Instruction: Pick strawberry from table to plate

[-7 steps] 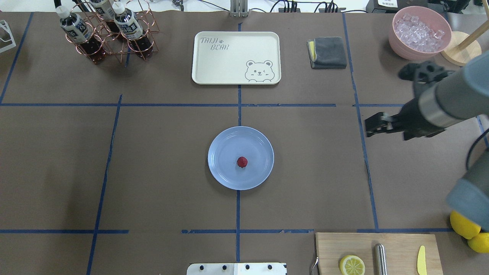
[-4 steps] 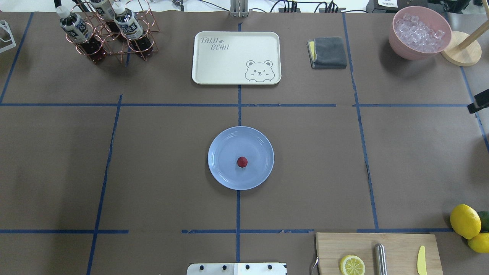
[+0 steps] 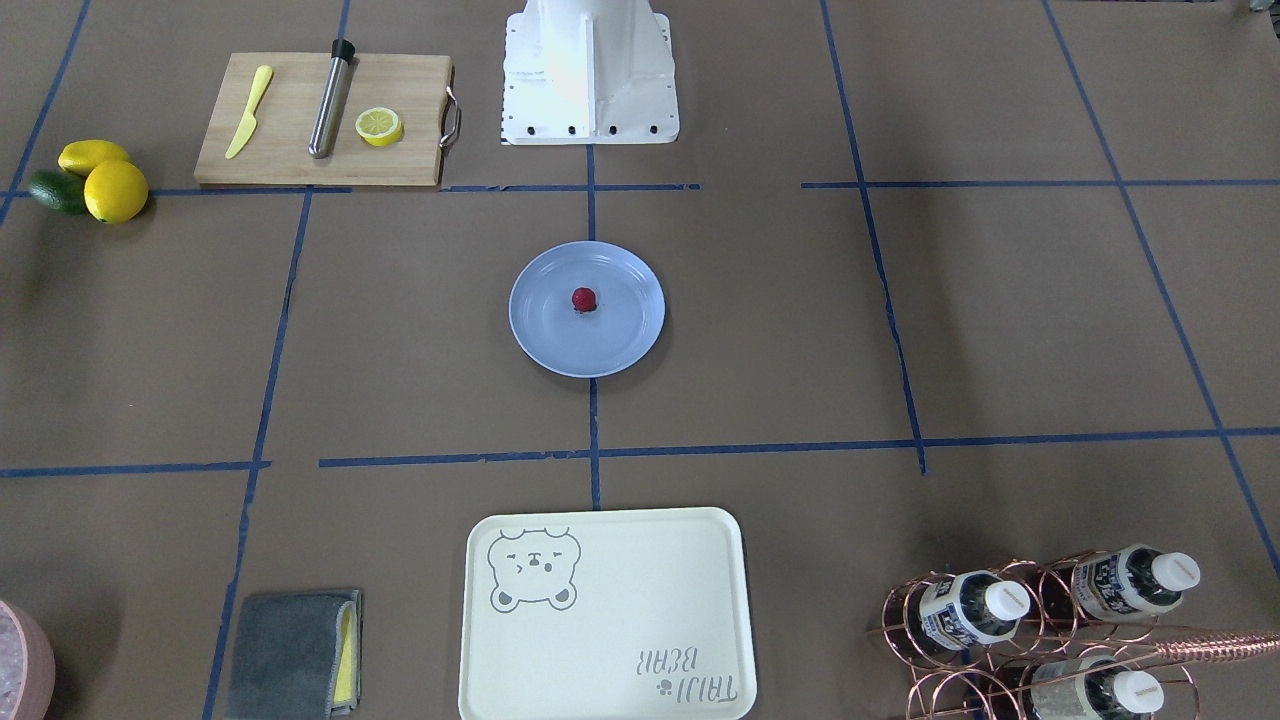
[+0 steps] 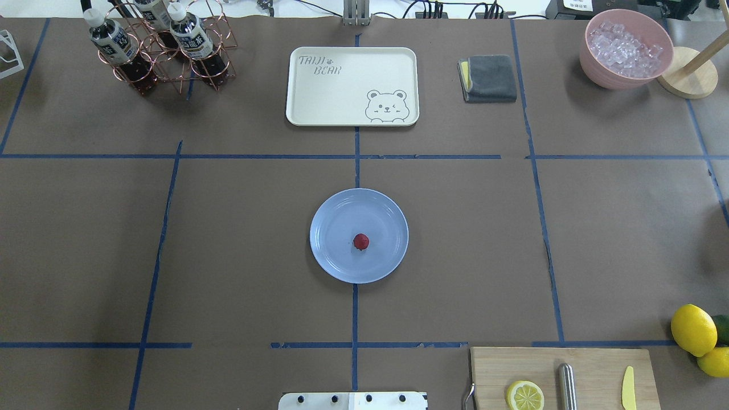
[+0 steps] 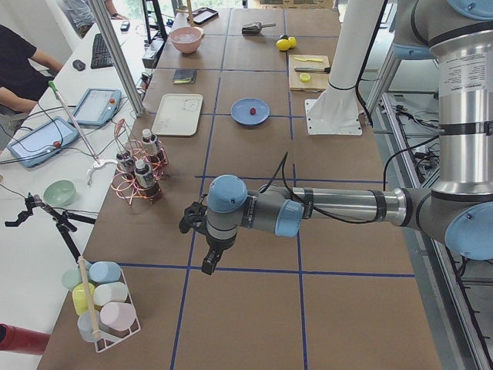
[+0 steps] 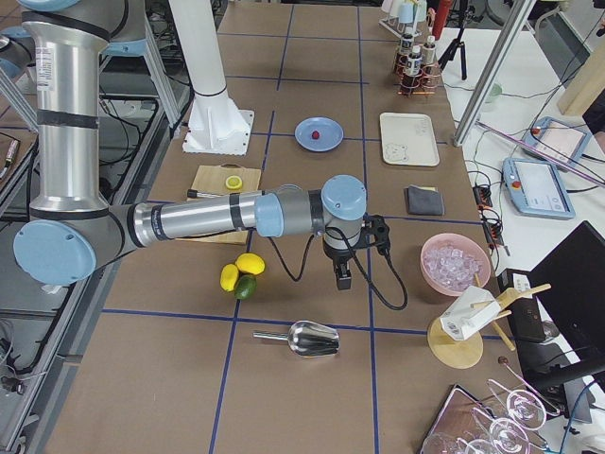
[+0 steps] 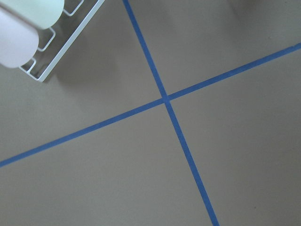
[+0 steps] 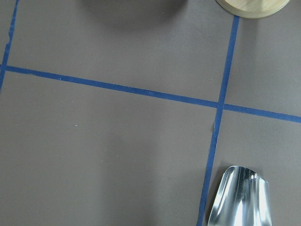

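The small dark-red strawberry (image 4: 360,241) (image 3: 584,298) lies on the round light-blue plate (image 4: 336,222) (image 3: 625,340), a little toward the robot from the plate's middle. The plate sits at the centre of the brown-paper table (image 4: 228,239). Neither gripper shows in the overhead or front-facing view. My left gripper (image 5: 208,262) hangs over the table's left end, far from the plate. My right gripper (image 6: 342,277) hangs over the right end, beside the lemons. Whether either one is open or shut I cannot tell. The wrist views hold paper and blue tape lines, with part of the white cup rack in the left one and the metal scoop and a wooden base in the right.
A cream bear tray (image 4: 352,85), a copper bottle rack (image 4: 159,51), a grey cloth (image 4: 488,78) and a pink bowl of ice (image 4: 625,48) line the far side. A cutting board (image 4: 592,364) and lemons (image 4: 692,329) sit near right. A metal scoop (image 6: 298,338) lies below the right gripper.
The right arm has drawn back to the right and left the overhead view entirely. The strawberry and the plate have stayed where they were.
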`<state>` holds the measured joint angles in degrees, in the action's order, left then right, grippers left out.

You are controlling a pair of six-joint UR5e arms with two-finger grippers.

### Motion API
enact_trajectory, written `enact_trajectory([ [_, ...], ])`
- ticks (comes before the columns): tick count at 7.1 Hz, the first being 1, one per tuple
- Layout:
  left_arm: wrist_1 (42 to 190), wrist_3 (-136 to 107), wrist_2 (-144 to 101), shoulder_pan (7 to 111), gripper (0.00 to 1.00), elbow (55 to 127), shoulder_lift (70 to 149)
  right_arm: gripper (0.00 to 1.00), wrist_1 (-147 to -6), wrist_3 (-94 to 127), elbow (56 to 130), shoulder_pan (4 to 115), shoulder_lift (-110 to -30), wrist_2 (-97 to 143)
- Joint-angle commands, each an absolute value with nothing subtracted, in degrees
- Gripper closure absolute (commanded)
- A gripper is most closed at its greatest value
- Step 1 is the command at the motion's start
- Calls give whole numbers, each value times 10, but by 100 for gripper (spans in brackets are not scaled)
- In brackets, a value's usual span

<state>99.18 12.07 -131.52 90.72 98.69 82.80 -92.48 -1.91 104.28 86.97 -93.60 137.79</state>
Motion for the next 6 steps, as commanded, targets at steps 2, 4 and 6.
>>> enact_trajectory([
  [2, 927, 105, -1324, 910, 0, 1001, 838, 0, -931, 31, 1056, 842, -931, 1365],
  [4, 926, 103, -1394, 910, 0, 992, 831, 0, -1001, 22, 1097, 831, -928, 1367],
  [6, 932, 105, -1395, 910, 0, 994, 824, 0, -1003, 20, 1101, 831, -937, 1364],
])
